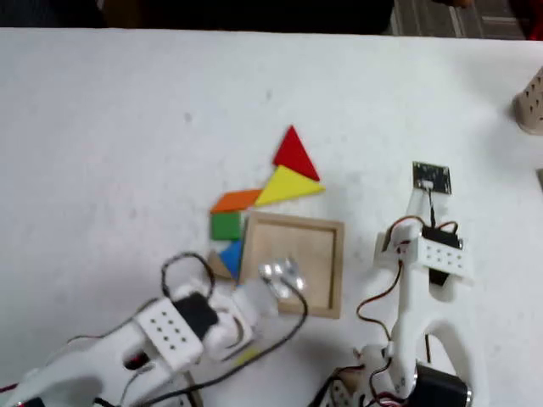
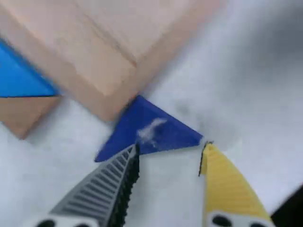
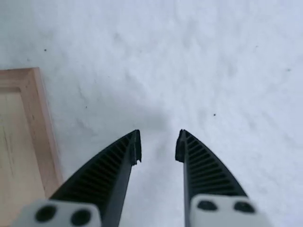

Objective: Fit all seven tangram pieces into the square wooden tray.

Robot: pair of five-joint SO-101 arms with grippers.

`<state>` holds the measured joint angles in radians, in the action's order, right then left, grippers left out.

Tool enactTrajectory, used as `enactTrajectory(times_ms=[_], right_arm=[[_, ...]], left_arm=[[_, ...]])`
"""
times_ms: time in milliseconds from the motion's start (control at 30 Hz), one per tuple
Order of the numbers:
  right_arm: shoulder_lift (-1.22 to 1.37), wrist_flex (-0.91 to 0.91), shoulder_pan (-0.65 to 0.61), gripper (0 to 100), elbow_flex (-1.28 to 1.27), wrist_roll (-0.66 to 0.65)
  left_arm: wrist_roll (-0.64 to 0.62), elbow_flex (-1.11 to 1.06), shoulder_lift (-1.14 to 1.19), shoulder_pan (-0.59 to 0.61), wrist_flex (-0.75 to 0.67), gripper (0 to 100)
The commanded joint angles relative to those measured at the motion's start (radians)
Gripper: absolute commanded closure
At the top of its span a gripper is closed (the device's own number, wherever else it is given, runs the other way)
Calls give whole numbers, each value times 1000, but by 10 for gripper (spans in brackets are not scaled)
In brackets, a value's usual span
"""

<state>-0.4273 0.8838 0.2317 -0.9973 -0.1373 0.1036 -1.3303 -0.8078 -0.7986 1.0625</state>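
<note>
Beside the tray (image 2: 94,80) corner, our left gripper (image 2: 169,158) stands open at the navy triangle (image 2: 149,130); closing, we risk wedging it against the rim.

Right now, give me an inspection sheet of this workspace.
Surface: white table.
Job's things: wooden tray, no piece seen inside; red triangle, yellow triangle, orange piece, green square, light blue triangle and tan piece lie outside, along its far edge and the left arm's side; dark blue triangle at a tray corner.
Clutter: beige perforated object at the table's right edge.
Tools: left tool open, tips by the dark blue triangle; right tool open over bare table beside the tray.
Cables: black cable loops off the left arm; red wires on the right arm.
Surroundings: dark area beyond the table's far edge.
</note>
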Motion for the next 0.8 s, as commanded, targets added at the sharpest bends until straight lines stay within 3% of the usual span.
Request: enactTrajectory(times_ms=[0, 167, 600, 767], right_arm=[[-4, -18, 15, 872, 51, -15], [-4, -18, 15, 872, 51, -17], [-4, -15, 15, 872, 51, -17], [-4, -16, 15, 872, 49, -17]], left_arm=[[23, 0, -4, -38, -32, 762], [46, -2, -4, 117, -46, 765], [351, -5, -8, 725, -195, 766], [325, 14, -10, 811, -258, 763]])
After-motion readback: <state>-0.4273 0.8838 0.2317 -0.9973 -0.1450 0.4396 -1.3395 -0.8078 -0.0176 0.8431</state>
